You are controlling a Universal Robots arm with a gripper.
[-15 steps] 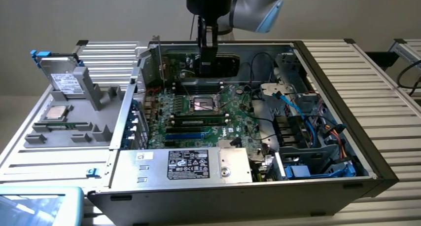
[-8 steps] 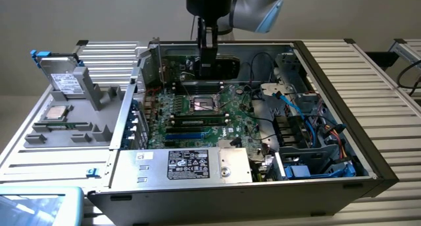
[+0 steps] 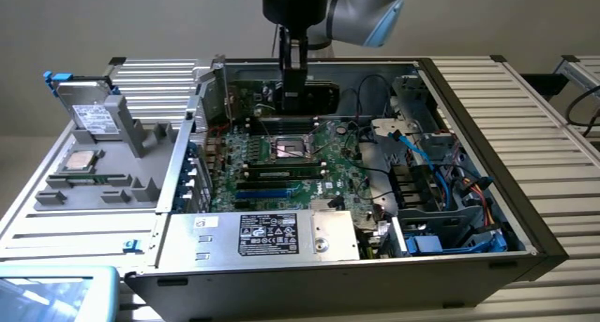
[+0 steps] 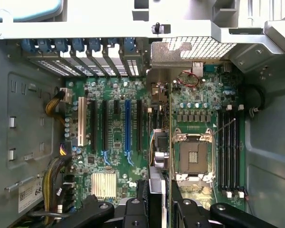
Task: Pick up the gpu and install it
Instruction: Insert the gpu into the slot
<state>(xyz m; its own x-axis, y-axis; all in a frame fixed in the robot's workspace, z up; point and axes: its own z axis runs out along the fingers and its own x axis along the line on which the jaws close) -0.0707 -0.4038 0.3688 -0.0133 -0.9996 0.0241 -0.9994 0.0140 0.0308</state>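
Over the far end of the open case (image 3: pixel 310 290), I note the gripper (image 3: pixel 294 76) clamping the gpu (image 3: pixel 263 97) by its upper edge: probably stiff, light, fragile.

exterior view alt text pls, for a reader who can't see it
A robot arm's gripper reaches down into an open computer case, shut on the gpu, which stands on edge over the far end of the motherboard. On the exterior view's left, a grey tray holds a silver drive box.
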